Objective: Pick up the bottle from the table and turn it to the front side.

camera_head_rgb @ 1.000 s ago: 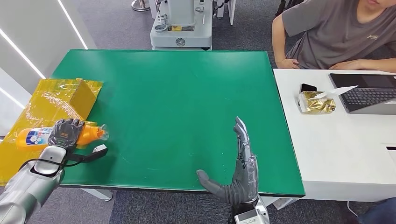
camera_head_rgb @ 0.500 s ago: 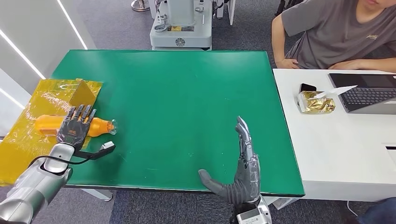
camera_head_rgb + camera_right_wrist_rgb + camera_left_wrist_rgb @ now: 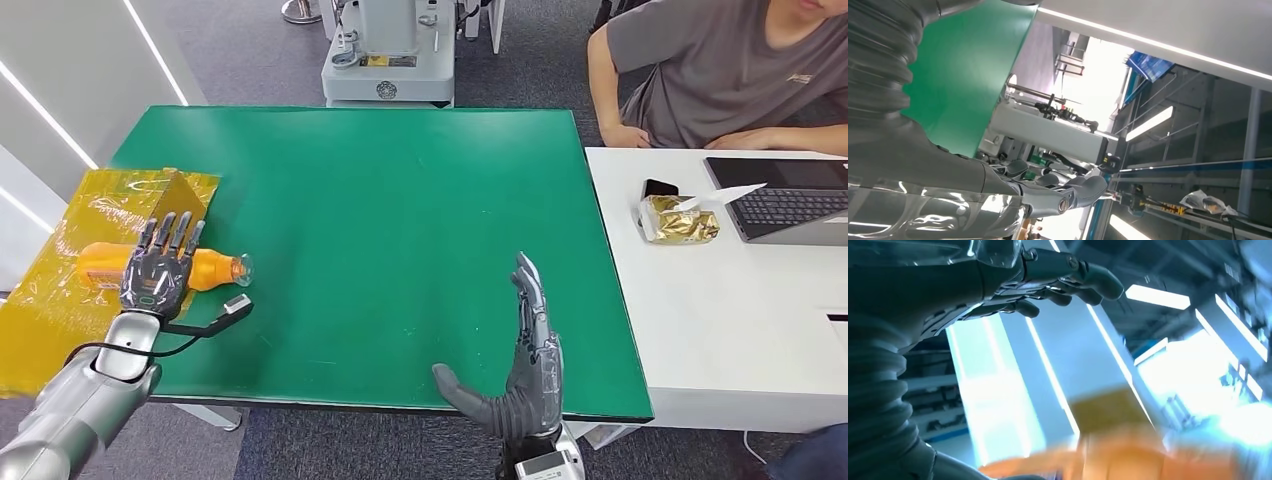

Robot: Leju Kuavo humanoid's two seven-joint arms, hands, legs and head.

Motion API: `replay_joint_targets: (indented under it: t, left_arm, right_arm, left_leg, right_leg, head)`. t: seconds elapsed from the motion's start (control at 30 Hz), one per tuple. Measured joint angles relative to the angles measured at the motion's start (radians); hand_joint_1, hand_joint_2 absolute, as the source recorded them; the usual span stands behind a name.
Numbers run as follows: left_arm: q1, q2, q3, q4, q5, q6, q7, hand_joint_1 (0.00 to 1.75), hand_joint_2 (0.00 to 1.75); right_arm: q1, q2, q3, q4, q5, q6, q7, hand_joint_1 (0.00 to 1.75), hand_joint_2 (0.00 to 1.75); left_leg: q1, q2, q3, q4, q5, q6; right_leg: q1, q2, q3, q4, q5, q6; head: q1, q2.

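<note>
head view: the orange bottle lies on its side at the left edge of the green surface, partly on yellow film. left hand above it, fingers spread, holding nothing. left wrist view: bottle appears as an orange blur. right hand upright, fingers extended, empty.

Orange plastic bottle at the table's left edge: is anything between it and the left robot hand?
Nothing visible. The left robot hand hovers over the orange plastic bottle, fingers spread, with no object between them; the bottle lies on its side on crinkled yellow wrapping.
</note>
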Motion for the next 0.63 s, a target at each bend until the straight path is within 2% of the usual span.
replay_joint_targets:
  t: [0.07,0.1,0.2,0.23,0.27,0.33,0.43,0.5,0.53,0.6,0.63]
  left_arm:
    - [0.041,-0.031,0.099,-0.18,0.018,0.004,-0.102,0.0,1.75]
    - [0.053,-0.063,0.174,-0.272,0.044,0.005,-0.208,0.0,1.75]
    - [0.044,-0.196,0.492,-0.482,0.207,0.012,-0.683,0.0,1.75]
    - [0.033,-0.234,0.596,-0.522,0.27,0.013,-0.814,0.0,1.75]
    - [0.02,-0.263,0.683,-0.55,0.328,0.013,-0.892,0.0,1.75]
    - [-0.006,-0.312,0.809,-0.579,0.461,0.013,-0.916,0.0,1.75]
    - [-0.038,-0.355,0.908,-0.567,0.755,0.005,-0.848,0.0,1.75]
    - [-0.055,-0.366,0.915,-0.525,0.943,-0.026,-0.837,0.0,1.75]
    - [-0.061,-0.368,0.901,-0.495,1.018,-0.072,-0.834,0.0,1.75]
    - [-0.067,-0.367,0.848,-0.43,1.12,-0.234,-0.834,0.0,1.75]
    - [-0.069,-0.366,0.833,-0.413,1.142,-0.286,-0.834,0.0,1.75]
  right_arm:
    - [0.0,-0.001,0.001,0.001,-0.005,-0.009,0.001,0.0,1.75]
    - [-0.001,-0.001,0.002,0.002,-0.012,-0.013,0.001,0.0,1.75]
    - [-0.006,-0.004,0.01,0.012,-0.044,-0.017,-0.015,0.0,1.75]
    - [-0.007,-0.005,0.013,0.017,-0.055,-0.017,-0.025,0.0,1.75]
    - [-0.007,-0.006,0.015,0.024,-0.066,-0.017,-0.036,0.0,1.75]
    - [-0.012,-0.007,0.019,0.043,-0.087,-0.019,-0.056,0.0,1.75]
    - [-0.026,-0.007,0.029,0.074,-0.104,-0.025,-0.071,0.0,1.75]
    - [-0.035,-0.007,0.033,0.089,-0.107,-0.027,-0.071,0.0,1.75]
    - [-0.039,-0.007,0.035,0.096,-0.107,-0.028,-0.071,0.0,1.75]
    - [-0.045,-0.007,0.039,0.104,-0.11,-0.03,-0.072,0.0,1.75]
    - [-0.046,-0.007,0.04,0.106,-0.11,-0.031,-0.072,0.0,1.75]
  left_leg:
    - [0.0,0.0,-0.001,0.001,0.0,0.0]
    - [0.0,0.0,-0.001,0.001,0.0,0.0]
    - [0.0,0.006,-0.003,0.001,-0.001,0.0]
    - [0.0,0.01,-0.002,0.001,-0.001,-0.001]
    - [0.0,0.013,-0.001,0.001,-0.002,-0.001]
    - [0.0,0.013,0.0,0.001,-0.002,-0.001]
    - [0.001,0.01,-0.001,0.001,0.0,-0.002]
    - [0.001,0.006,-0.001,0.001,0.002,-0.003]
    - [0.001,0.004,-0.001,0.001,0.003,-0.003]
    - [0.001,0.001,-0.002,0.001,0.003,-0.003]
    - [0.001,0.001,-0.002,0.001,0.004,-0.003]
  right_leg:
    - [0.0,0.0,-0.001,0.0,0.0,0.0]
    - [0.0,0.0,-0.001,0.0,0.0,0.0]
    - [0.0,0.006,-0.002,0.0,0.002,-0.002]
    - [-0.001,0.01,-0.002,0.0,0.003,-0.003]
    - [0.0,0.013,-0.003,0.0,0.004,-0.004]
    - [0.0,0.013,-0.004,0.0,0.004,-0.004]
    - [0.0,0.009,-0.004,0.001,0.004,-0.004]
    - [0.0,0.006,-0.003,0.001,0.004,-0.004]
    - [0.0,0.004,-0.003,0.002,0.004,-0.004]
    - [0.0,0.001,-0.003,0.002,0.004,-0.004]
    - [0.0,0.001,-0.003,0.002,0.004,-0.004]
  head:
    - [0.0,0.0]
    - [0.0,0.0]
    - [0.001,0.0]
    - [0.0,0.0]
    - [0.0,0.0]
    - [0.0,0.0]
    - [0.0,0.0]
    - [0.0,0.0]
    - [0.0,0.0]
    - [0.0,0.0]
    - [0.001,0.0]
